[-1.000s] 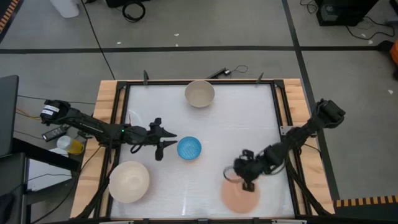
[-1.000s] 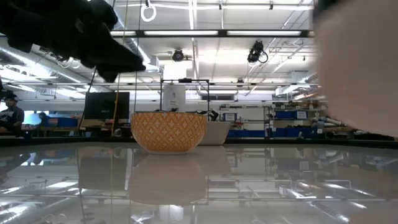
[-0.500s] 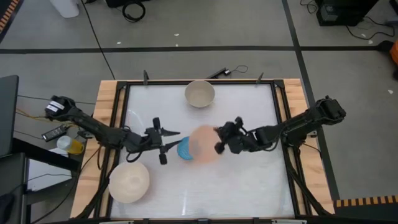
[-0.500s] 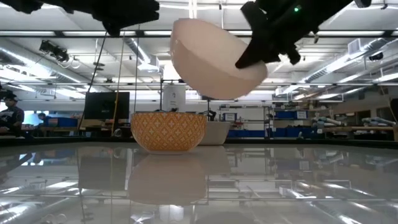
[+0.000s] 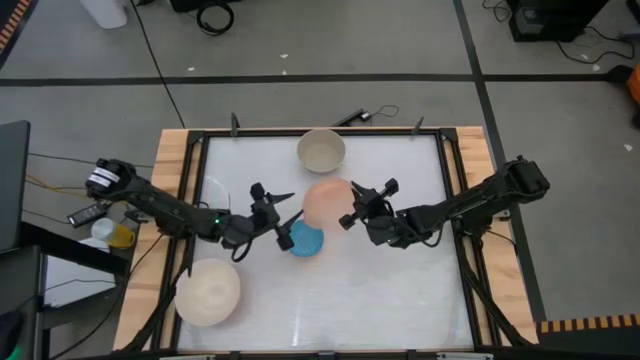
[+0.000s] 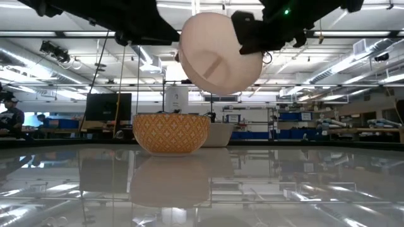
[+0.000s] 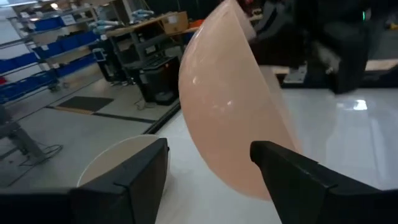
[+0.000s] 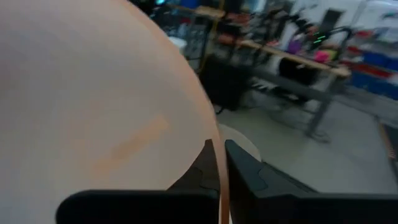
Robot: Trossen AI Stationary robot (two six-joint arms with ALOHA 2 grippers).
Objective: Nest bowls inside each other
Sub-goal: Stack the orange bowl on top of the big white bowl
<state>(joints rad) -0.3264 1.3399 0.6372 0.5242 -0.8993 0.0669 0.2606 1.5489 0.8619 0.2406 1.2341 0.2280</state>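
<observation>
The peach-orange bowl (image 5: 327, 202) hangs in the air over the table's middle, tipped steeply, its underside (image 6: 218, 57) facing the near edge. My right gripper (image 5: 352, 215) is shut on it. My left gripper (image 5: 287, 213) stands open just left of that bowl, its fingers (image 7: 134, 180) pointing at the bowl (image 7: 230, 106) without touching it. Below lies the small blue bowl (image 5: 305, 240) on its base. The white bowl (image 5: 208, 292) sits near left, the beige-cream bowl (image 5: 321, 150) at the far edge. My right gripper pinches the peach-orange bowl's rim (image 8: 216, 155) between its two fingers (image 8: 252, 177), one on the inner wall and one on the outer. The fingers come level from the table's right. The bowl is lifted clear and tipped on its side.
A wooden frame (image 5: 180, 160) with raised rails borders the white table top. Bare table shows at the near right (image 5: 400, 300). The low view looks past the table into a workshop with shelves; a person (image 6: 9, 116) is far off at its left.
My right gripper has carried the peach-orange bowl from the table's near right up and across to the middle, then a little toward the far edge, turning so that the bowl tipped from upright onto its side. My left gripper has moved right toward the bowl and rolled.
</observation>
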